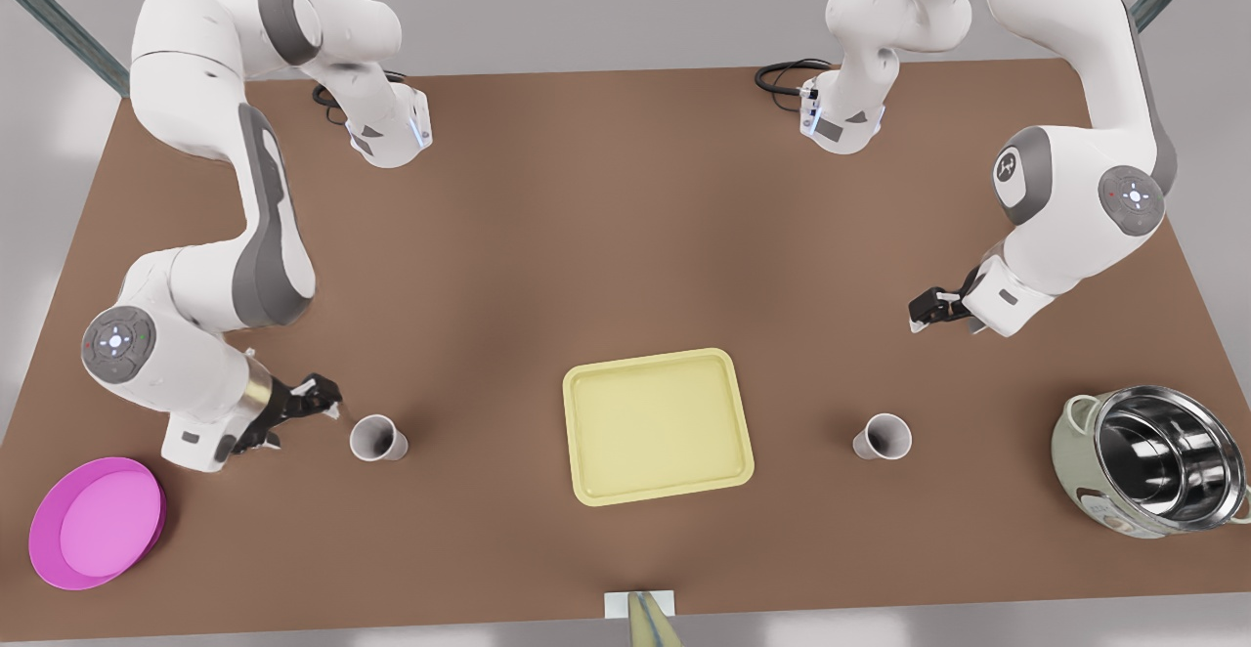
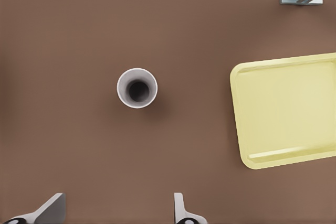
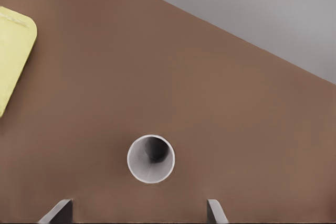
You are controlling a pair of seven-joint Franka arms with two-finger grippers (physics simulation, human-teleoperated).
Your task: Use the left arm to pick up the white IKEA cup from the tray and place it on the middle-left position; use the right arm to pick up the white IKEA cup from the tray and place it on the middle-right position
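The pale yellow tray (image 1: 660,427) lies bare near the table's front middle. One white cup (image 1: 378,438) stands upright on the brown tabletop toward the front view's left of it. My left gripper (image 1: 327,403) is open just beside this cup, not touching it; in the left wrist view the cup (image 2: 137,88) sits beyond the spread fingers of that gripper (image 2: 118,203), with the tray (image 2: 289,114) off to one side. A second white cup (image 1: 883,436) stands toward the front view's right of the tray. My right gripper (image 1: 924,313) hovers open behind it; the right wrist view shows the cup (image 3: 151,158) just ahead of the gripper (image 3: 139,208), tray corner (image 3: 13,51) at the edge.
A round pink bowl (image 1: 96,522) sits at the front-left corner. A steel pot (image 1: 1153,471) with a pale green shell stands at the front right. A metal post (image 1: 640,618) rises at the front edge. Black cables (image 1: 787,75) lie at the far edge.
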